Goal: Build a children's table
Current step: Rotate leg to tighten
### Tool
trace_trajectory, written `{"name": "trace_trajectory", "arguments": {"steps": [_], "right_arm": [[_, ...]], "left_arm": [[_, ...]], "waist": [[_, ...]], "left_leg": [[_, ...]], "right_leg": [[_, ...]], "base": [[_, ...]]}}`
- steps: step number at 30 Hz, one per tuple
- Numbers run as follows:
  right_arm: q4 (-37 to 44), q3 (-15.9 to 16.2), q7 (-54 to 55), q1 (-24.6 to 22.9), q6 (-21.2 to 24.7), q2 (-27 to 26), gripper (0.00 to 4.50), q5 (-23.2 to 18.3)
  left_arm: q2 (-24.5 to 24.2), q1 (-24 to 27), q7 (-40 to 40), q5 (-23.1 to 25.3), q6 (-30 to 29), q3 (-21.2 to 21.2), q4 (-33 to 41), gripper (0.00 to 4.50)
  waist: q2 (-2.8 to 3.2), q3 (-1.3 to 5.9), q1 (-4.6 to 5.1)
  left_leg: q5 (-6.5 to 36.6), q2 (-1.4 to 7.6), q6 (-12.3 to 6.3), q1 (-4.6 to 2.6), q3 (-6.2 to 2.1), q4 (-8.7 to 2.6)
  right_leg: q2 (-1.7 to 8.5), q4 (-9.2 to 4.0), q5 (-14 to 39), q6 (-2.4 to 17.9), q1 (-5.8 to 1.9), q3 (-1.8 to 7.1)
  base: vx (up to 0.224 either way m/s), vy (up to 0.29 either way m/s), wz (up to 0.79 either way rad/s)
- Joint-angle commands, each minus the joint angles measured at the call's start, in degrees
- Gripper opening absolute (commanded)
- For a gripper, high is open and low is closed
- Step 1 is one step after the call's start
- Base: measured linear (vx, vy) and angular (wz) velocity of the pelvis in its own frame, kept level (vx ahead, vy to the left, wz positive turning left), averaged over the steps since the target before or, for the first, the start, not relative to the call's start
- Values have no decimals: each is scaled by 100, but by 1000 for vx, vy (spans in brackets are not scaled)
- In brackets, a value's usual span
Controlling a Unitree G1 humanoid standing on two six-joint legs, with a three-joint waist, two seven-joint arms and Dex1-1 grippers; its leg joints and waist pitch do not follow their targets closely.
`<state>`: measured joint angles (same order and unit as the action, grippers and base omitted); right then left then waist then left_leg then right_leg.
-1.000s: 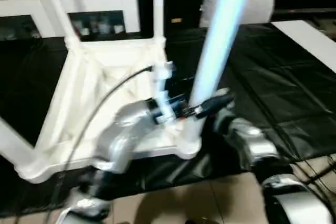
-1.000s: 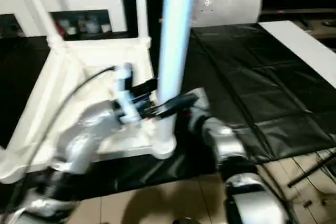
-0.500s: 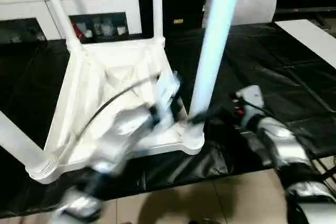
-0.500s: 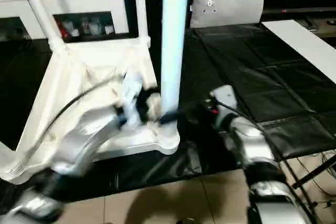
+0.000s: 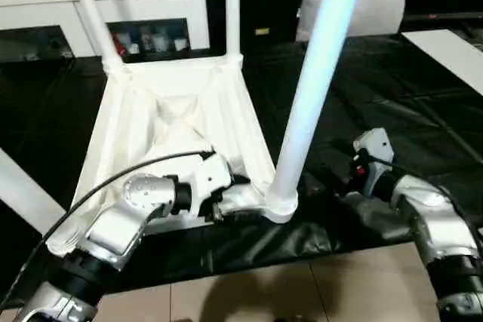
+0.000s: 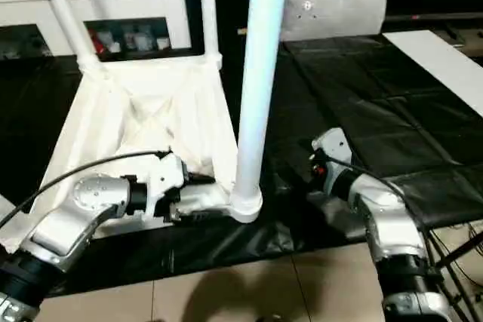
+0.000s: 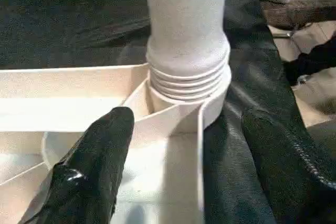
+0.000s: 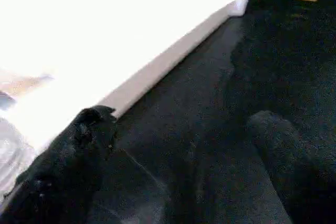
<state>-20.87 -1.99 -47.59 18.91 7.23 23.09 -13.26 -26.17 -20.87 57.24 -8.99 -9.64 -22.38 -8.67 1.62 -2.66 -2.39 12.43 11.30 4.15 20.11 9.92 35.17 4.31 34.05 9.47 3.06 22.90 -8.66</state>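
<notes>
The white children's table lies upside down on the black mat, its X-ribbed top point(image 5: 181, 111) facing up. Legs stand in the far-left point(image 5: 94, 13), far-right point(image 5: 232, 5) and near-right point(image 5: 317, 88) sockets; a fourth leg point(image 5: 23, 194) slants off the near-left corner. My left gripper point(image 5: 226, 200) is open, its fingers point(image 7: 100, 166) straddling the top's near rim just short of the near-right socket point(image 7: 186, 98). My right gripper point(image 5: 338, 171) hovers low over the mat to the right of that leg, open and holding nothing, beside the top's side wall point(image 8: 131, 72).
A white cabinet point(image 5: 45, 5) with glass doors stands behind the table. A pale cushion point(image 5: 370, 5) leans at the back right and a white board point(image 5: 453, 47) lies at the right edge. The black mat point(image 5: 392, 96) ends at tiled floor point(image 5: 302, 292) near me.
Both grippers have left the near-right leg. The left one dropped to the rim by the socket; the right one pulled back to the right. The leg stays standing.
</notes>
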Motion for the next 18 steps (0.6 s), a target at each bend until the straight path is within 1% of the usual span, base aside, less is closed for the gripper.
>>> {"name": "trace_trajectory", "arguments": {"steps": [1, 2, 3, 4, 5, 6, 7, 9, 10, 11, 12, 13, 14, 17, 18], "right_arm": [[265, -86, -130, -43, 196, 37, 450, -158], [493, -60, -407, -125, 466, 95, 450, -387], [493, -60, -407, -125, 466, 95, 450, -387], [556, -1, -431, -174, 225, 151, 450, -259], [595, 18, -473, -214, -9, 166, 450, -213], [635, 34, -482, -245, -161, 180, 450, -175], [704, 20, -424, -284, -206, 196, 450, -137], [785, 100, -388, -352, -297, 299, 450, 40], [881, 123, -416, -401, -223, 348, 450, 20], [1046, 102, -524, -442, -7, 416, 450, -136], [1126, 72, -566, -456, 81, 430, 450, -210], [1126, 72, -566, -456, 81, 430, 450, -210], [1226, 68, -730, -489, 149, 490, 450, -304], [1434, 126, -1150, -601, 395, 715, 450, -501], [1466, 157, -1245, -627, 429, 779, 450, -527]], "left_arm": [[-31, -95, 40, 134, 55, -60, -101, 326], [-67, -149, 54, 262, 91, -108, -201, 326], [-67, -149, 54, 262, 91, -108, -201, 313], [-90, -169, 82, 292, 91, -122, -229, 297], [-106, -174, 123, 283, 60, -128, -235, 297], [-112, -173, 155, 276, 37, -127, -236, 297], [-121, -168, 174, 299, 20, -139, -231, 286], [-124, -150, 102, 392, -36, -164, -231, 262], [-115, -136, 52, 415, -85, -162, -241, 262], [-93, -115, 14, 400, -130, -142, -255, 251], [-82, -109, 17, 396, -127, -131, -265, 251], [-82, -109, 17, 396, -127, -131, -265, 237], [-71, -98, 12, 397, -107, -119, -277, 225], [-51, -72, 30, 415, -77, -97, -319, 207], [-54, -67, 53, 421, -88, -100, -333, 189]], "waist": [[-34, 343, -28], [-32, 343, -25], [-32, 346, -35], [-30, 346, -31], [-5, 350, -41], [-14, 348, -40], [-20, 349, -50], [-19, 349, -53], [-21, 345, -53], [-26, 343, -58], [-26, 341, -67], [-24, 338, -66], [-30, 341, -61], [-36, 339, -86], [-33, 344, -93]], "left_leg": [[914, 151, -473, 22, -73, -384], [912, 143, -473, 22, -72, -379], [929, 141, -497, 20, -73, -377], [921, 150, -484, 20, -82, -384], [931, 160, -448, 17, -79, -387], [941, 159, -436, 19, -81, -387], [924, 152, -431, 19, -78, -387], [910, 153, -434, 17, -80, -388], [905, 154, -433, 23, -82, -392], [908, 132, -465, 17, -72, -381], [904, 133, -474, 23, -75, -382], [934, 139, -487, 22, -78, -386], [948, 136, -482, 18, -76, -383], [946, 129, -534, 28, -75, -375], [941, 130, -542, 21, -73, -375]], "right_leg": [[414, -605, 2614, 128, -329, 340], [412, -611, 2631, 113, -330, 341], [407, -619, 2660, 50, -329, 337], [411, -609, 2658, 54, -329, 331], [424, -627, 2643, 47, -316, 331], [427, -622, 2644, 51, -318, 330], [426, -627, 2641, 54, -321, 332], [417, -615, 2604, 65, -322, 331], [413, -615, 2599, 68, -326, 328], [404, -629, 2633, 42, -336, 323], [409, -633, 2652, 29, -337, 322], [405, -644, 2705, 3, -328, 313], [405, -647, 2730, -3, -323, 307], [397, -668, 2769, -73, -332, 301], [394, -667, 2753, -78, -329, 299]], "base": [[0, 0, 0], [0, 0, 0], [0, 0, 0], [0, 0, 0], [0, 0, 0], [0, 0, 0], [0, 0, 0], [0, 0, 0], [0, 0, 0], [0, 0, 0], [0, 0, 0], [0, 0, 0], [0, 0, 0], [0, 0, 0], [0, 0, 0]]}}
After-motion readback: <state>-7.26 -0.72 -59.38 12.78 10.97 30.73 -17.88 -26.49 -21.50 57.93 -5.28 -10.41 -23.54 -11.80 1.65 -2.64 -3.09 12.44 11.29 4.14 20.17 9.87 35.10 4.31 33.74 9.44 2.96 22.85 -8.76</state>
